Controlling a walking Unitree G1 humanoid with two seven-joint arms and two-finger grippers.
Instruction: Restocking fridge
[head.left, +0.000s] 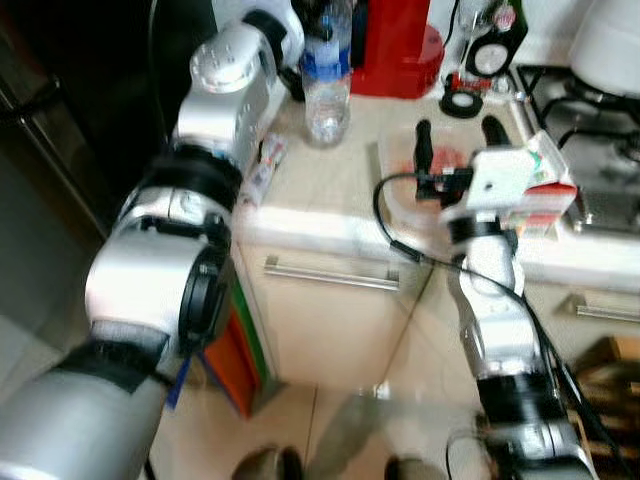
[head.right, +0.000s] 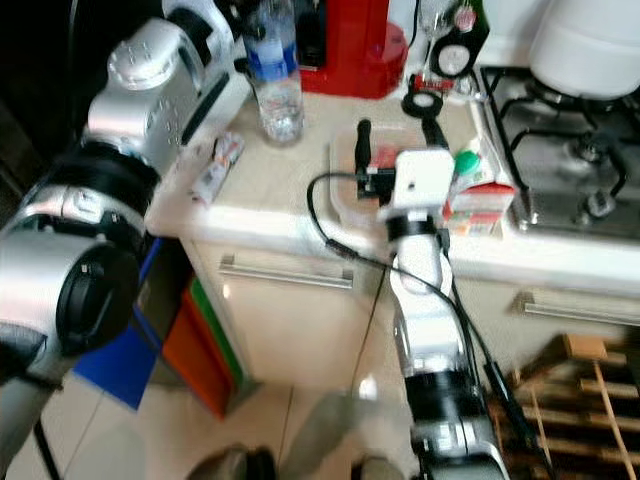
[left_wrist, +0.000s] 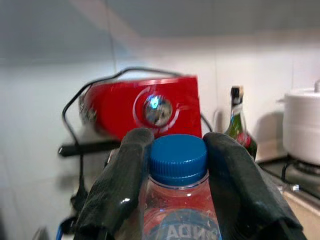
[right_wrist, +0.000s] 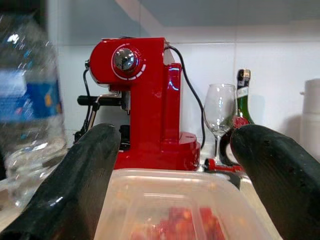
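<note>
While the pale, glossy bench (head.left: 330, 190) carries most of the clutter, the left hand (left_wrist: 177, 187) pinches a clear plastic water bottle (head.left: 327, 75) just under its ribbed blue cap (left_wrist: 178, 158), one matte black finger on each side of the neck. That bottle stands upright near the back of the bench, its blue label partly readable and its base blurred. The right hand (right_wrist: 170, 175) is spread wide, its two rounded black fingers straddling a translucent plastic tub (right_wrist: 175, 205) that sits on the bench and holds something red, too blurred to identify. Just beside that tub stands a red-and-white carton with a green cap (head.right: 478, 190), partly hidden behind the right wrist. A shiny red coffee machine (right_wrist: 142, 100) with a chrome dial rises at the wall, next to a stemmed wine glass (right_wrist: 220, 112) and a dark green bottle (right_wrist: 244, 100). A small crumpled packet (head.left: 262, 168) lies near the bench's front edge. A gas hob (head.left: 590, 130) with a white pot (left_wrist: 302, 125) is cut off at the side.
</note>
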